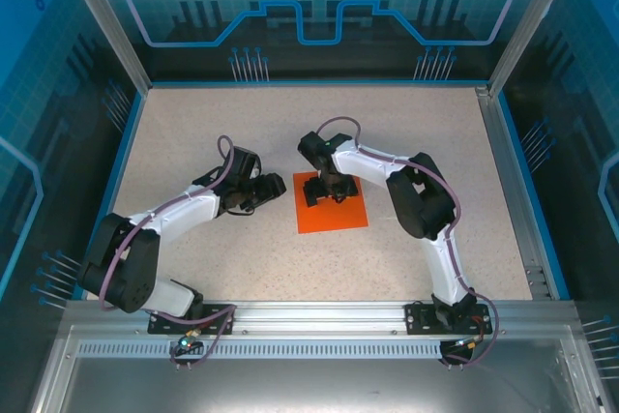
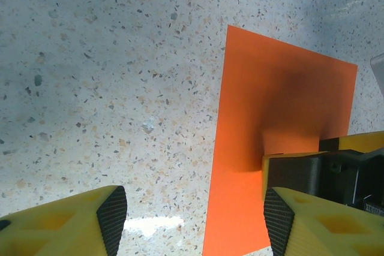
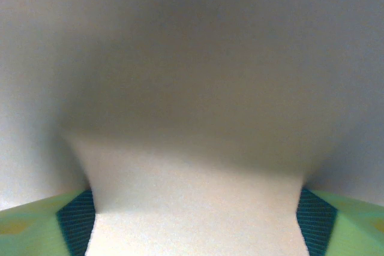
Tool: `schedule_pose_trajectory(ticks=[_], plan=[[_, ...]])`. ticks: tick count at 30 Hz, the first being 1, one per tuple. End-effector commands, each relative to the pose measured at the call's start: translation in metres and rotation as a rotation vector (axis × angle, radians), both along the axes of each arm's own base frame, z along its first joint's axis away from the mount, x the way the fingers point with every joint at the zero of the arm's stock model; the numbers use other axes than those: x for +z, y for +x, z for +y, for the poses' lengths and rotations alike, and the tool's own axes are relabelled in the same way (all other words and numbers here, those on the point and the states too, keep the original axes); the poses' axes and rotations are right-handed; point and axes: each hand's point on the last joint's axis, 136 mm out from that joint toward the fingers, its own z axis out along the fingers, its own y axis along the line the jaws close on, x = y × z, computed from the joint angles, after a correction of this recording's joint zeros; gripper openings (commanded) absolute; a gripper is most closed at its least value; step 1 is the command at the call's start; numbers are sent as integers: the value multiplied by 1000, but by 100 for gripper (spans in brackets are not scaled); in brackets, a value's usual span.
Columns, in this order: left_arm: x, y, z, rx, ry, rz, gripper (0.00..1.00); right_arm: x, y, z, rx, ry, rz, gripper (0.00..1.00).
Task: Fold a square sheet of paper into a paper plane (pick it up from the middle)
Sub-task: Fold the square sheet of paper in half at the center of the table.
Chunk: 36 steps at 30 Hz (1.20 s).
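A thin, bright orange square sheet of paper [image 1: 336, 219] lies flat on the beige speckled stone-look tabletop [image 1: 193, 123], roughly midway between the two arms. Its surface is matte and its edges are crisp and straight.

The right gripper [image 1: 324, 192], black with blocky yellow fingers, stands down on the upper middle of the sheet. In the left wrist view the paper just beside it lies flat, darkened by a soft-edged shadow, like the rest of the square. In the right wrist view its two ribbed dark pads [image 3: 78, 221] sit far apart at the lower corners, so the pincer is released and spread wide. A pale, blurred band runs from one pad to the other. The pads do not press that band.

The left gripper [image 2: 195, 220] hangs low at the sheet's left edge. Its yellow wedge-shaped fingers end in finely ribbed black pads [image 2: 112, 220]. The pincer is released, with nothing between the pads. One finger is over bare table and the other over the orange paper, so the straight paper edge runs between them.
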Motion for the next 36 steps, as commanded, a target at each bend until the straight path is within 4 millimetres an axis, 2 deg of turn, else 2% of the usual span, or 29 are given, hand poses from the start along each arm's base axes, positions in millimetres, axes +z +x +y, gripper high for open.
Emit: schedule_pose_trajectory(ticks=[1, 6, 12, 15, 20, 27, 32, 36], plan=[[3, -4, 8, 24, 7, -1, 66, -26, -24, -18, -11, -47, 116, 84], [3, -6, 8, 20, 6, 0, 66, -22, -24, -19, -10, -45, 118, 84], [4, -7, 7, 19, -1, -3, 67, 24, -3, -5, 6, 13, 25, 98], [4, -7, 7, 16, -3, -2, 67, 30, 1, -1, 2, 33, 18, 99], [5, -7, 7, 20, -2, -4, 67, -1, -6, 7, -1, 20, 91, 99], [2, -12, 11, 21, 10, 1, 67, -43, -24, -5, -18, -65, 155, 100], [0, -13, 10, 23, 5, 6, 67, -59, -36, -12, -22, -73, 196, 97], [2, -14, 10, 23, 3, 4, 68, -60, -38, -9, -38, -33, 201, 91]])
